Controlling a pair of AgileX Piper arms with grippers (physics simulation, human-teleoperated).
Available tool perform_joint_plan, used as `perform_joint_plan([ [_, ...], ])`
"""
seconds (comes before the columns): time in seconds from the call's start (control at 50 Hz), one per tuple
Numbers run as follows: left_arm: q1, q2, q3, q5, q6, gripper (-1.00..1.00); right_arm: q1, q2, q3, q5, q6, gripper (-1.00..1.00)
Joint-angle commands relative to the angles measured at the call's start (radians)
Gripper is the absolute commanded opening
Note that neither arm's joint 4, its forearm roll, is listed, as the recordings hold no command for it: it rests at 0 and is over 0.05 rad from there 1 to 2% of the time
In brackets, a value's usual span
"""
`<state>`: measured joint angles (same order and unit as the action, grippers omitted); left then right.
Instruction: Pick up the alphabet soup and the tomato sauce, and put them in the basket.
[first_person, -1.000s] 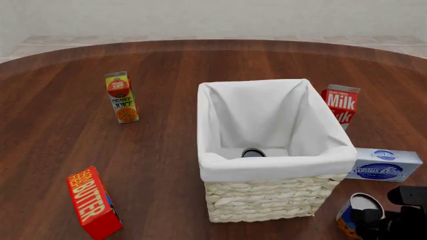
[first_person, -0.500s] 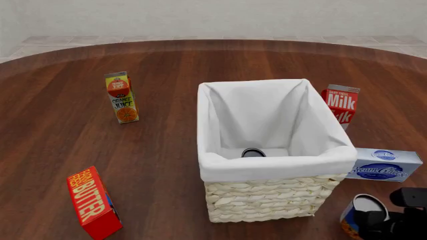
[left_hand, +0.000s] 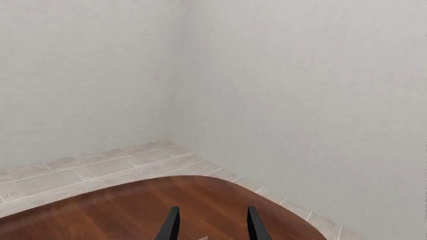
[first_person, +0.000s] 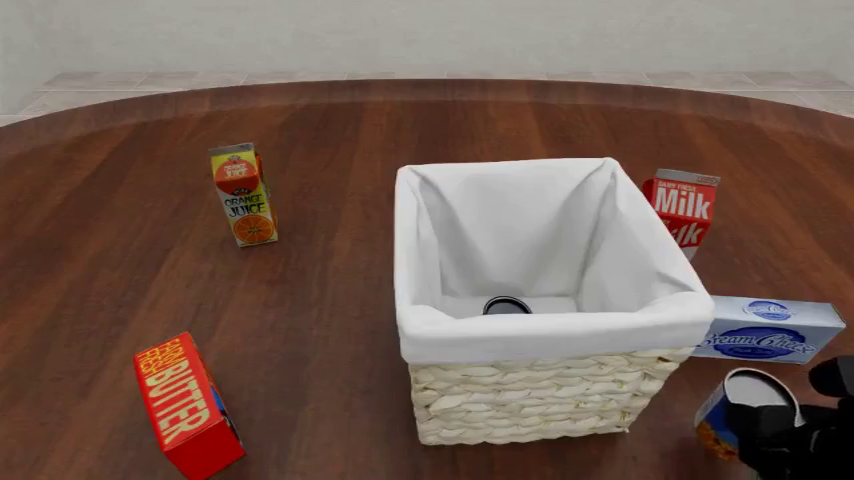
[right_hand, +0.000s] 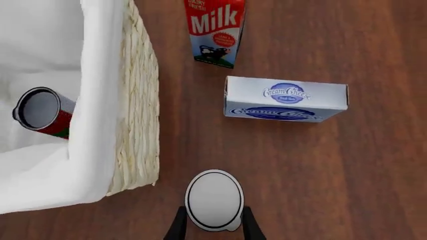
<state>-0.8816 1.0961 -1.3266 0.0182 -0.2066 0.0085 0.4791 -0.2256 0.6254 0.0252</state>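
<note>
- The alphabet soup, a short round can with a blue and orange label and a pale silver lid (right_hand: 214, 200), is held just off the table just outside the basket's near right corner. In the front view it is at about 4 o'clock from the basket.
- I see my right claw (right_hand: 212, 227) with one dark finger on each side of that can. It looks like it is holding the can, with the can's long way pointing up along the fingers.
- The big pale woven basket with the white cloth lining (first_person: 534, 395) lies toward 10 o'clock from the can in the front view. I think my next move is up, then over the rim.
- The tomato sauce, a small red can with a green band and dark top (right_hand: 43, 111), already stands upright in the basket.
- My left claw (left_hand: 209, 225) is open and holds nothing. It points away, so the right arm is nearer.
- A blue and white cream cheese box (right_hand: 286, 99) lies near the can.
</note>
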Motion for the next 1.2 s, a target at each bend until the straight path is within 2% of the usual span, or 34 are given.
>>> perform_joint_plan([
  [0.02, -0.001, -0.001, 0.002, -0.002, -0.002, 1.0, -0.006, 0.011, -0.067, 0.015, 0.012, -1.0],
  [0.6, -0.002, -0.006, 0.003, -0.004, -0.004, 1.0, -0.011, -0.043, -0.262, 0.178, -0.033, -1.0],
  [0.8, -0.007, -0.009, -0.005, 0.002, -0.001, 1.0, -0.015, -0.05, -0.378, 0.249, -0.058, -1.0],
  [1.2, -0.008, -0.011, -0.005, 0.002, -0.001, 1.0, -0.018, -0.002, -0.511, 0.265, -0.097, -1.0],
])
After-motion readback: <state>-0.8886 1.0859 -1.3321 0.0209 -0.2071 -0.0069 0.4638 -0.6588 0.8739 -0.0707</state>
